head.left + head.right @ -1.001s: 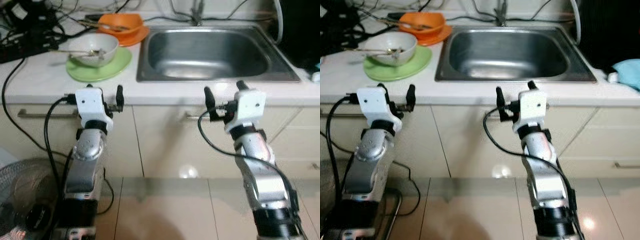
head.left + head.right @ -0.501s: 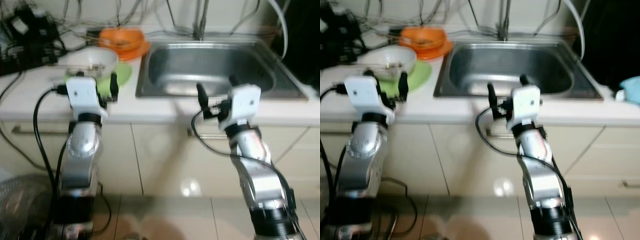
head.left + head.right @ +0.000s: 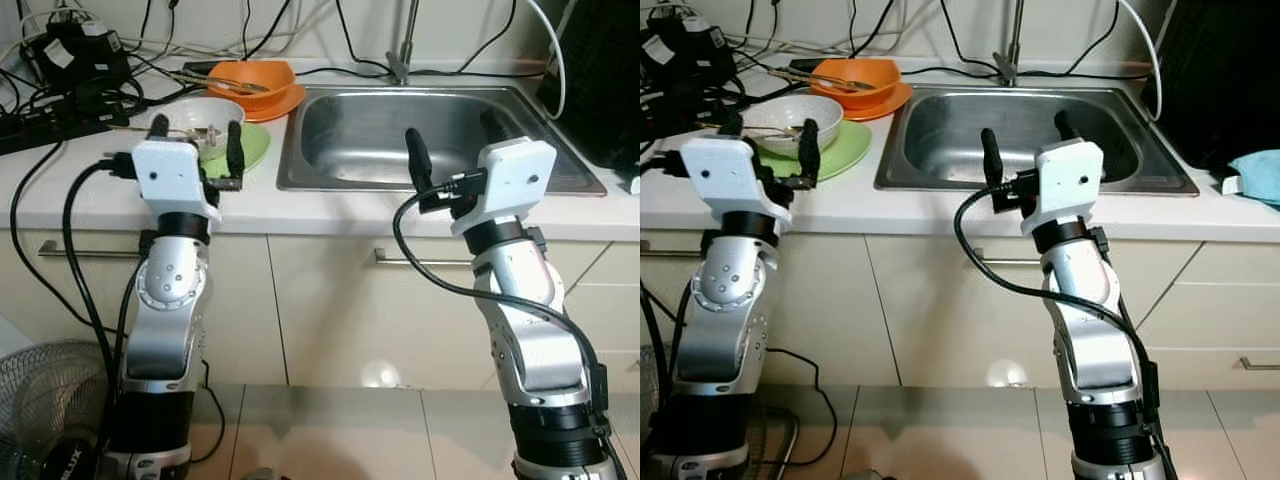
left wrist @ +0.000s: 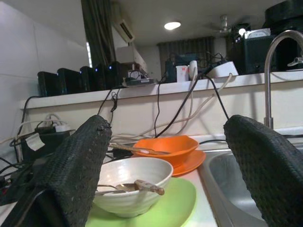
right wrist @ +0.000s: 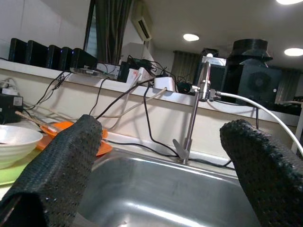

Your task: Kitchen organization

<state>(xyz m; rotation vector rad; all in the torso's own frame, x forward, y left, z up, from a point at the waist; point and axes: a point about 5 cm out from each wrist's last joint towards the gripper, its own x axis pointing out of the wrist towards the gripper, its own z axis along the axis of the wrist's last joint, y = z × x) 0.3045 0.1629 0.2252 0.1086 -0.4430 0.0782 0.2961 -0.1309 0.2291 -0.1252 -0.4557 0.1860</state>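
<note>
- Facing a white counter [image 3: 60,190] with a steel sink [image 3: 440,125] set in it; both arms raised well above the counter.
- left gripper [image 3: 195,140]: fingers spread wide, nothing between them, hovering at the counter edge just in front of the green plate [image 3: 250,148].
- right gripper [image 3: 1022,140]: fingers likewise apart and empty, at the front rim of the sink.
- White bowl [image 3: 205,115] sits on the green plate; orange bowl [image 3: 250,75] on an orange plate [image 3: 285,100] just behind it, beside the sink's left rim.
- Left wrist view gives a closer look: utensils lying inside the white bowl [image 4: 132,182], handles poking out, and chopsticks [image 4: 137,150] resting across the orange bowl.
- Right wrist view looks into the sink basin [image 5: 161,198] with the faucet [image 5: 196,113] standing at its back rim.
- Head views alone show the cabinet fronts with drawer handle [image 3: 420,258] under the counter, a fan [image 3: 45,420] on the floor at the left, tangled black cables [image 3: 70,70] on the counter's far left.
- Right eye view also catches a blue cloth [image 3: 1255,170] on the counter right of the sink.
</note>
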